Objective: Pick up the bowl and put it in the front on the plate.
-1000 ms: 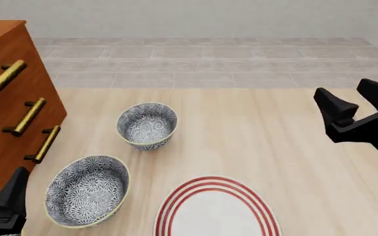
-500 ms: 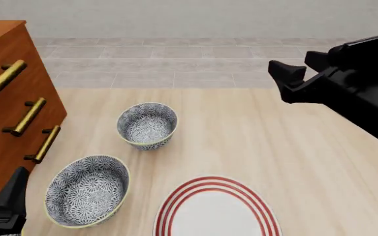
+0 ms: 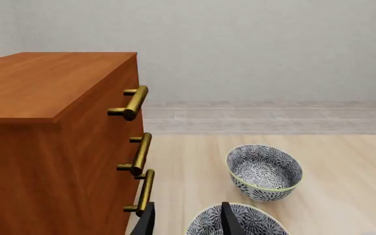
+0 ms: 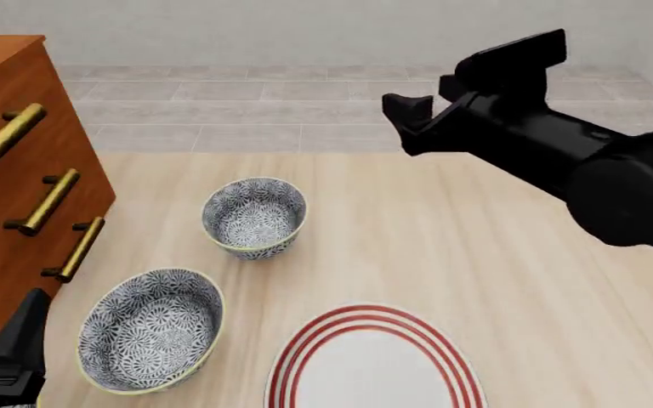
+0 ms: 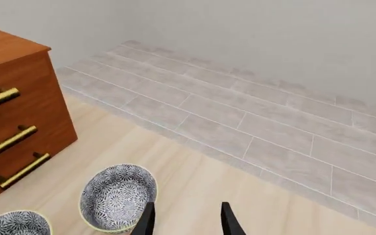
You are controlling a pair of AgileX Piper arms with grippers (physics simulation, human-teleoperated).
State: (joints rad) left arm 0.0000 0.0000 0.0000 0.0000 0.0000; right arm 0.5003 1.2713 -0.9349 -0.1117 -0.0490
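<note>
Three blue-and-white floral bowls stand on the table: a far bowl (image 4: 254,217), a larger-looking near bowl (image 4: 150,330) at the front left, and one mostly cut off at the front left corner. The red-ringed white plate (image 4: 374,361) lies at the front middle, cut off by the frame's edge. My right gripper (image 4: 423,100) hangs open high above the table, to the right of and beyond the far bowl, holding nothing. Its wrist view shows the far bowl (image 5: 118,196) just beside its fingers (image 5: 145,221). My left gripper (image 4: 14,340) sits open at the front left corner, close to the near bowl (image 3: 240,223).
A wooden dresser (image 4: 20,178) with brass handles (image 4: 52,200) stands along the table's left side, close to the bowls. Beyond the table's far edge lies a tiled floor (image 4: 349,106).
My right arm has swung left and away from me, from the table's right edge to above its far middle. The left arm, bowls and plate have not moved.
</note>
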